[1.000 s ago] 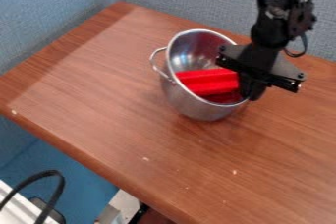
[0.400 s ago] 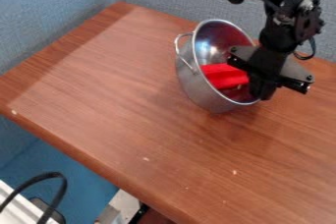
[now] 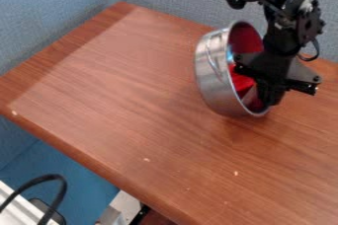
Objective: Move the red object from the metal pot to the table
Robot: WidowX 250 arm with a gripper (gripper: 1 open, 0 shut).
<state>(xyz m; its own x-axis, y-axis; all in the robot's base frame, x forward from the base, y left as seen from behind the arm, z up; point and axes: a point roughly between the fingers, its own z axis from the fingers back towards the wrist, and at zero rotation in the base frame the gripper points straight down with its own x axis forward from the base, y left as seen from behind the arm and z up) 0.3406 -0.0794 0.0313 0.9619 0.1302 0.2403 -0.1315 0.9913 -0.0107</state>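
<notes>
Pincer (image 3: 271, 81) closed inside tipped metal pot (image 3: 218, 76) — on red object (image 3: 251, 41), table (image 3: 119, 101) underneath.

One pot (image 3: 218, 71) is tipping beside the tool (image 3: 266, 93), one red bar (image 3: 246, 39) is showing inside it, and one worktop (image 3: 119, 101) is carrying them.

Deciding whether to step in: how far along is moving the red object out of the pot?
Nothing is finished: the red object is inside the metal pot, none of it on the table. In hand: the gripper is shut inside the pot, which is tipped steeply onto its side, mouth facing right. Whether it grips the object is unclear. Left: lift it out and place it on bare tabletop.
</notes>
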